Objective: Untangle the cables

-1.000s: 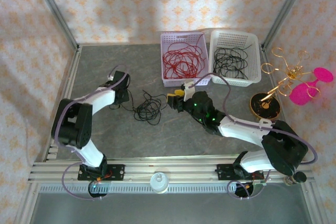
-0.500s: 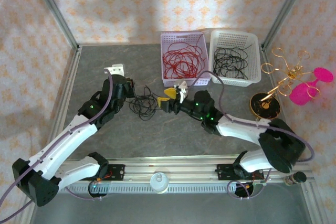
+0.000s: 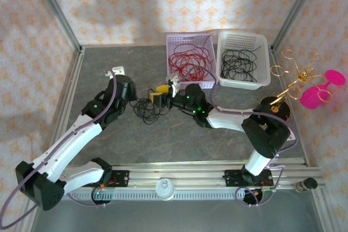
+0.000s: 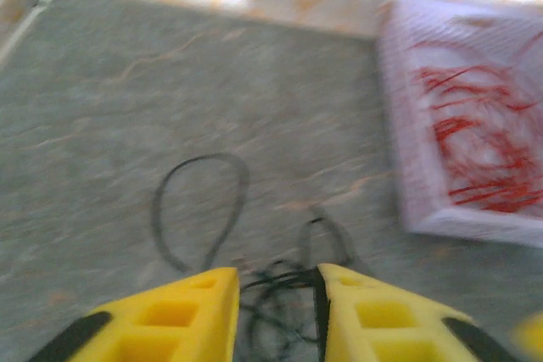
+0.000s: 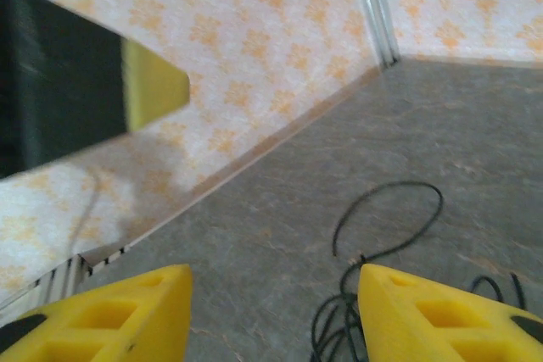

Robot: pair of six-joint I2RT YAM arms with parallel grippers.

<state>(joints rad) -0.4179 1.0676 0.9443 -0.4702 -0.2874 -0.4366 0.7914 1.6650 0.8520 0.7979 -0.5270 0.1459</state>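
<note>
Black cable in a small loose tangle is seen on the grey bench, in front of the lilac basket. It lies almost where it lay one second ago. What has changed is the arms.

The left arm, which was folded back beside the tangle, has been stretched forward, and the left hand has been raised high above the bench, left of the tangle. Its fingers, which were pressed together, are now parted by a moderate gap. In the left wrist view some black strands are seen low between them, but nothing appears to be clamped.

The right hand has been moved to the left, from just beside the right edge of the tangle to above it. Its fingers are held partly open and nothing is held. In the right wrist view the black strands lie on the bench below and beyond them.

Red cables are already collected in the lilac basket, and black cables in the white basket. The sorting is therefore judged to be far advanced. This last tangle is probably about to be gripped from both sides, so that it can be pulled apart.
</note>
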